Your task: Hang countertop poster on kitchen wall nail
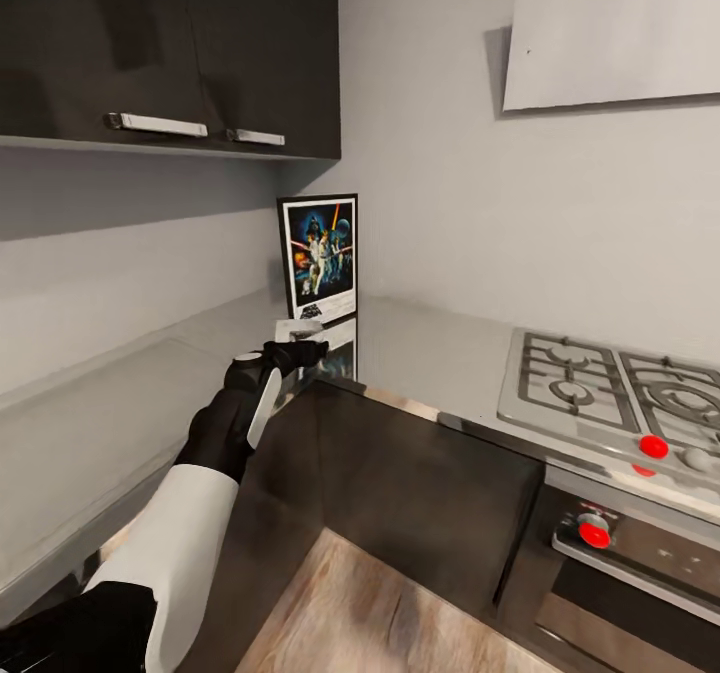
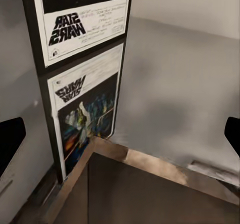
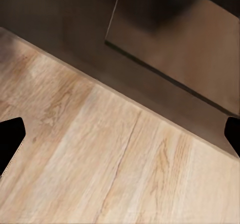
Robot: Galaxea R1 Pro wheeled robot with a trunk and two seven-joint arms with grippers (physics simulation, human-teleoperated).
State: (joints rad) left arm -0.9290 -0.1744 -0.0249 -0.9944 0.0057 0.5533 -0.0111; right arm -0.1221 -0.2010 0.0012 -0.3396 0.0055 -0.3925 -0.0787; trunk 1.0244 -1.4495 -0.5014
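The poster (image 1: 318, 253) stands upright in the corner of the light-grey kitchen countertop (image 1: 430, 353), leaning on the wall, its black frame and dark blue artwork facing me. My left gripper (image 1: 308, 351) reaches over the counter's metal front edge, just short of the poster's base. In the left wrist view the poster's (image 2: 85, 26) "STAR WARS" lettering is close ahead, mirrored in the shiny countertop (image 2: 175, 94). The left gripper (image 2: 121, 139) is open, its fingertips (image 2: 10, 144) far apart with nothing between them. My right gripper (image 3: 120, 139) hangs open over the floor.
A gas hob (image 1: 610, 393) with red knobs and an oven sit at the right. Dark upper cabinets (image 1: 170, 43) hang above the left counter, and a white hood (image 1: 610, 28) above the hob. Wooden floor (image 3: 100, 159) and dark lower cabinets (image 3: 190, 49) lie below.
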